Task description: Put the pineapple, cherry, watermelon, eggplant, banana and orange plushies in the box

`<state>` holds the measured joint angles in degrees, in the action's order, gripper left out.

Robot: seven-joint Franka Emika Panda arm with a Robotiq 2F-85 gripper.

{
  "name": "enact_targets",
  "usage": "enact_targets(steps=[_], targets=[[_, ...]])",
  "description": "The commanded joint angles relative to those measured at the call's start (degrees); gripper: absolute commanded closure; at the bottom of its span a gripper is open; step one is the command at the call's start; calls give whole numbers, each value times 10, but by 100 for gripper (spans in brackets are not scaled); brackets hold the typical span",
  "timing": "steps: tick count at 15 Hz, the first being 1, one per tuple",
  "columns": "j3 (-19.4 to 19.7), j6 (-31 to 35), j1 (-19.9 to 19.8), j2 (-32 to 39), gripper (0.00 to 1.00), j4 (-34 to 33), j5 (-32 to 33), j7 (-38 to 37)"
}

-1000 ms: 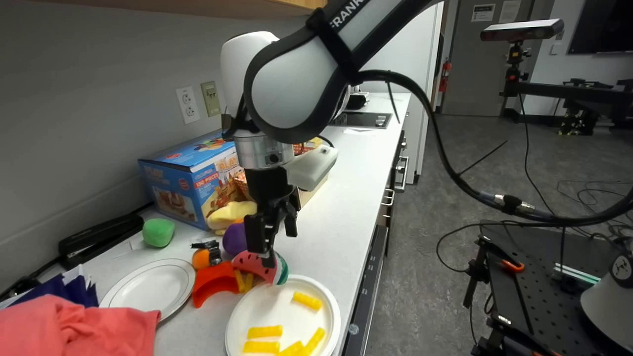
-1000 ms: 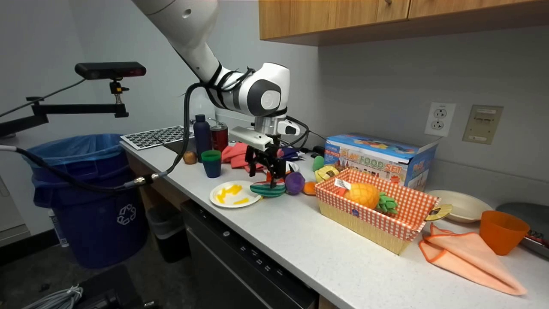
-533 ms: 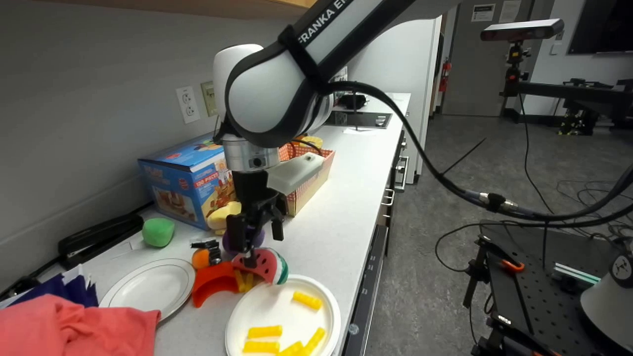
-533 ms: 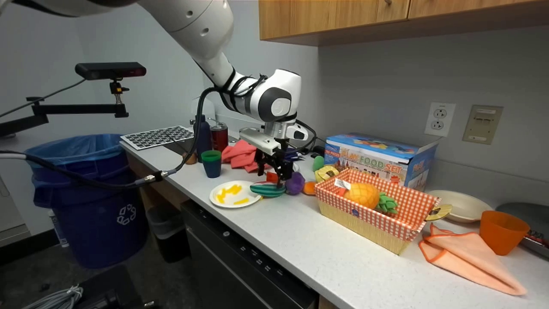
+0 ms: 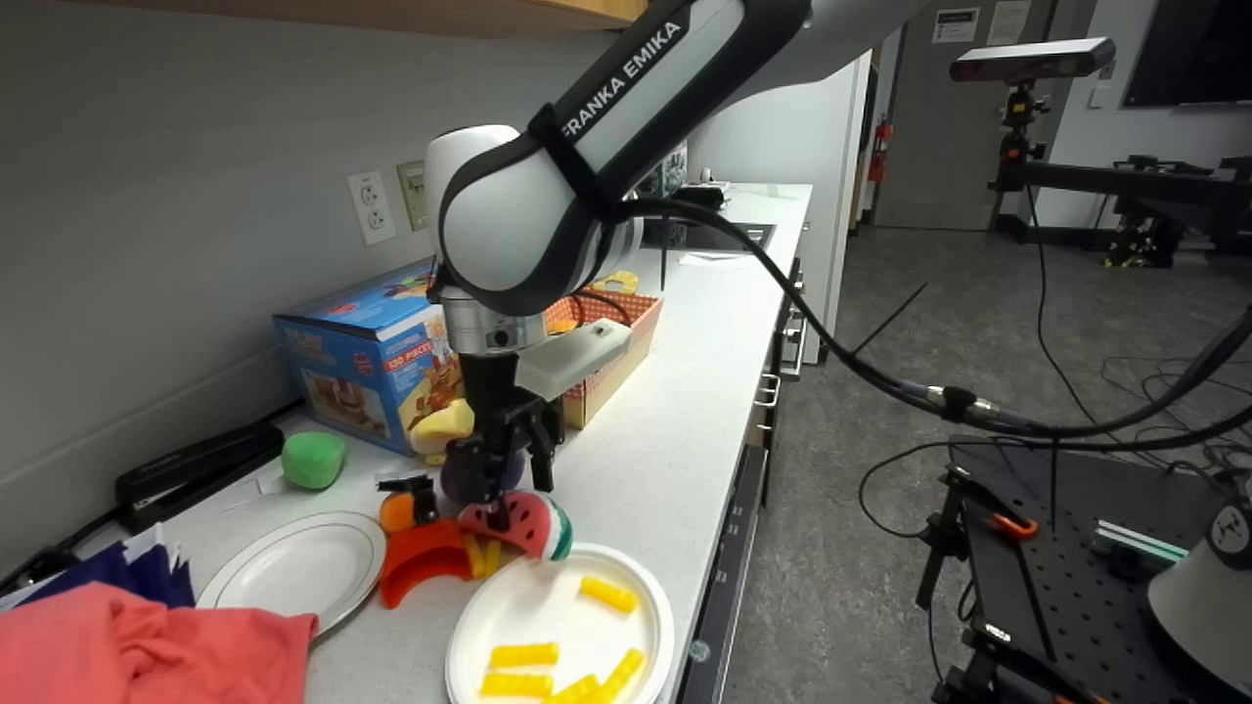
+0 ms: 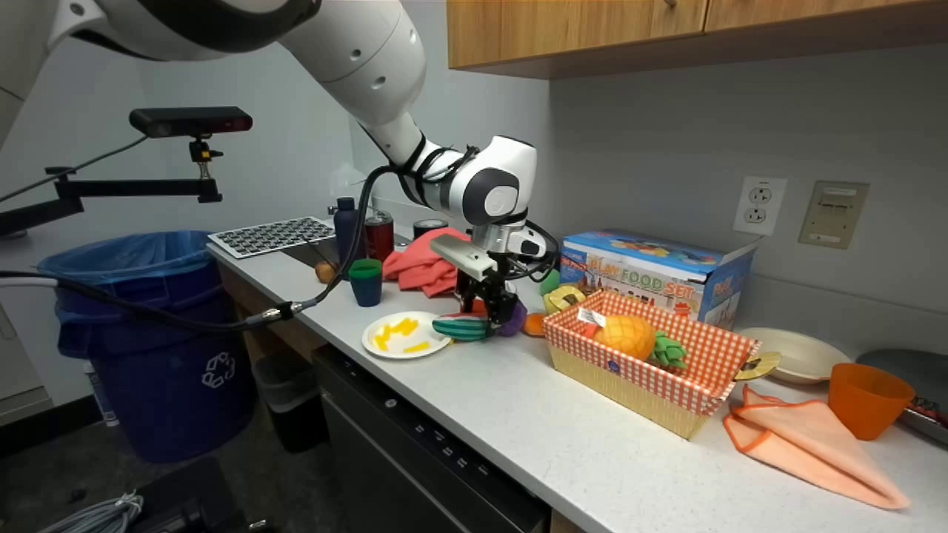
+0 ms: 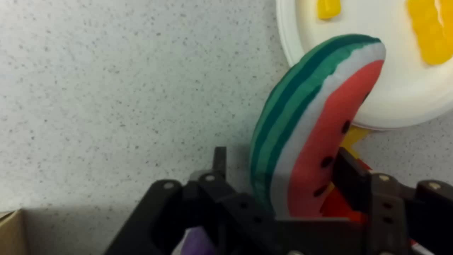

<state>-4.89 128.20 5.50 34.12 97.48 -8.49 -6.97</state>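
- Speckled countertop (image 7: 134, 88) below; watermelon plush (image 7: 308, 134) lies with one end over the rim of the white plate (image 5: 562, 616).
- Long axis runs toward that plate.
- My gripper (image 7: 281, 159) straddles the end away from the plate, jaws apart, gap rind-side: nothing clamped.
- Crosswise, I judge, to pinch its narrow width.

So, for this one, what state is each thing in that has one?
White plate: holding yellow sticks
Watermelon: not gripped, one end over that plate
Gripper: open, either side of the watermelon
Checkered box: open-topped
Pineapple: inside that box
Eggplant: on the counter, partly hidden
Pink cloth: crumpled
Orange cup: upright
Bottle: upright, capped
Recycling bin: open, bag-lined
Overhead cabinet: shut
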Motion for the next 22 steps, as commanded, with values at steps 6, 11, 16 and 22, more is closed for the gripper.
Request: enact_targets(steps=[6,11,16,22], targets=[[-5,-25,-14,-16,92,-11,-20,4],[3,-78,-24,-75,99,1,-12,10],[43,-57,-36,-121,97,1,8,-23],[106,57,-21,-120,97,0,95,-148]])
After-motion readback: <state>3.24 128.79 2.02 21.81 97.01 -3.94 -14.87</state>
